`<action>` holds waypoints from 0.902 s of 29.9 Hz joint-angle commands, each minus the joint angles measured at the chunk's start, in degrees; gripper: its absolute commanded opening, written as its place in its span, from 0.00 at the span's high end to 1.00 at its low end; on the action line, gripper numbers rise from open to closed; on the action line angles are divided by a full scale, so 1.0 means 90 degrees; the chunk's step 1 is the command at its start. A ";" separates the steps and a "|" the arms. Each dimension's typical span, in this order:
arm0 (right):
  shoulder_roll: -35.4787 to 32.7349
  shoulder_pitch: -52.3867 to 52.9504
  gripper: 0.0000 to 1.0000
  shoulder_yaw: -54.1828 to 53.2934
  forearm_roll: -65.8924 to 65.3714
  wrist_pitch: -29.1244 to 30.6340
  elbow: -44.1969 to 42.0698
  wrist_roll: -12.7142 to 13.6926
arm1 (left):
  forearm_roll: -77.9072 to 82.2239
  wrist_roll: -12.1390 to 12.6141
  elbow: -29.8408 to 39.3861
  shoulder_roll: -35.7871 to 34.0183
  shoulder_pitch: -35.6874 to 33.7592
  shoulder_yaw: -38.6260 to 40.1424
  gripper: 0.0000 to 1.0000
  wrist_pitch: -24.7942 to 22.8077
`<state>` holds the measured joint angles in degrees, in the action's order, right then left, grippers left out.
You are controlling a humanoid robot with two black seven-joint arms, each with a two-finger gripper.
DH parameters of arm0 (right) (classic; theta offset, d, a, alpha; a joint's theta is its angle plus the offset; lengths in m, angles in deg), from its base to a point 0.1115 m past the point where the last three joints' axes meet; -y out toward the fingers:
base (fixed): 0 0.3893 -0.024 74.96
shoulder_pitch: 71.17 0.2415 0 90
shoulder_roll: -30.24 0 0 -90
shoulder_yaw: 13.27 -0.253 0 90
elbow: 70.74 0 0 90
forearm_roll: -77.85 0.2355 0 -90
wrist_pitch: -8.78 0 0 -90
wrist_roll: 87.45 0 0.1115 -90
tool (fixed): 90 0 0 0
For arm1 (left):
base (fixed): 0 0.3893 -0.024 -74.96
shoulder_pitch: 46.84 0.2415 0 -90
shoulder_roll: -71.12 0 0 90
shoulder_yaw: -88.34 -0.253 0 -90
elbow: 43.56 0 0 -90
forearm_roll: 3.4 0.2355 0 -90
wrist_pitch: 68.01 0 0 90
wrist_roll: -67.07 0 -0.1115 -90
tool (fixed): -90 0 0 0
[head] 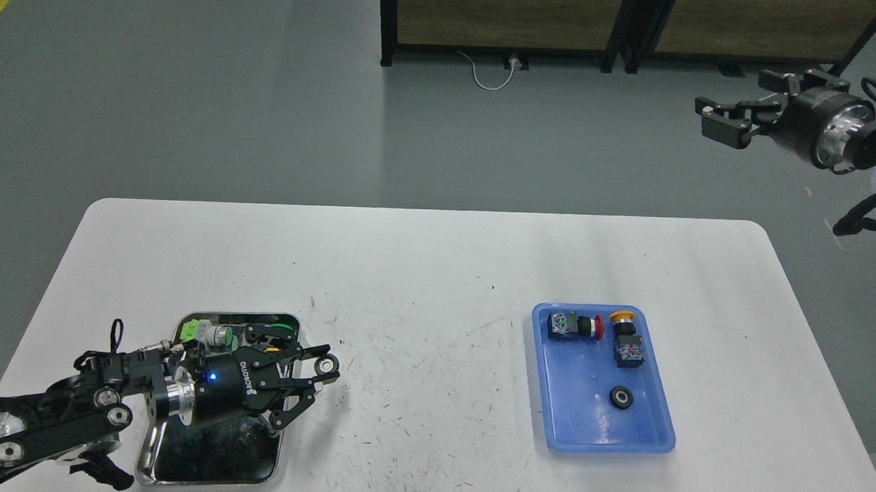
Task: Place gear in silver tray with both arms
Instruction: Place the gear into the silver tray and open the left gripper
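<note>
Head view: the silver tray (150,448) was seen near the tabletop's (422,275) left front, long axis running front to back, beneath the left claw (314,385), spread around a gear (325,364); right claw (724,118) released, raised.

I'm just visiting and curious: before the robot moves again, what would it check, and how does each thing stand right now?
1. Left gripper holds a gear: ok, small gear at its fingertips.
2. Gear is over the silver tray: not ok, it sits at the right rim.
3. Tray has room: ok, near half is bare.
4. Right gripper clear of the table: ok, raised, open.
5. Another gear waits in the blue tray: ok.
</note>
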<state>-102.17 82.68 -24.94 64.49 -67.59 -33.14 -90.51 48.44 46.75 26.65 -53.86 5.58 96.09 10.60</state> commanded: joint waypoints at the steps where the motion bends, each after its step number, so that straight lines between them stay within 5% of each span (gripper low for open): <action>1: 0.0015 0.0015 0.01 -0.0002 0.0000 0.0000 -0.0018 -0.0001 | -0.0028 0.0003 0.0352 -0.0654 0.0044 0.0038 0.70 -0.0013; 10: 0.0201 0.0015 0.01 -0.0002 -0.0010 0.0000 -0.0145 -0.0001 | -0.0038 0.0003 0.0919 -0.1465 0.0600 -0.0001 0.69 0.0036; 27: 0.0747 0.0005 0.01 0.0008 -0.0273 -0.0010 -0.0331 0.0008 | -0.0008 -0.0085 0.0245 -0.1309 0.1490 -0.0070 0.60 0.0504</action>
<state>-96.37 82.74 -24.93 62.33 -67.66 -35.92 -90.44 48.74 45.98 29.17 -65.93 18.34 95.51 14.16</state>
